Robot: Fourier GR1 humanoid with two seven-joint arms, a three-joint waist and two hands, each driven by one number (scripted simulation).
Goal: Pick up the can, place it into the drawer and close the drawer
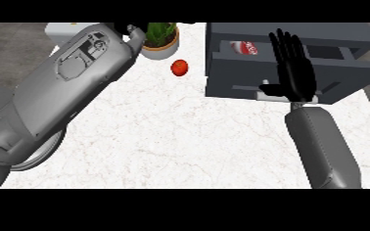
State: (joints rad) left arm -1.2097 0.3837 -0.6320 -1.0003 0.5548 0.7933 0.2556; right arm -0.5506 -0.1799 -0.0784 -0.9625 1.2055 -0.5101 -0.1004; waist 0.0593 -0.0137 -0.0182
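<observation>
Already the can lies inside the open drawer, so only closing it is left; my right hand is spread flat, fingers straight, over the drawer's front. A potted plant and red fruit sit aside on the desk, seemingly blocking nothing; of my left hand I cannot tell the state.

Only part of the can shows inside the drawer; the rest is hidden. A stretch of the drawer's front is covered by the right hand, and its right side is cut off by the edge. The left hand is almost wholly cut off by the top edge, and the left forearm masks part of the potted plant and an unidentifiable white object.
</observation>
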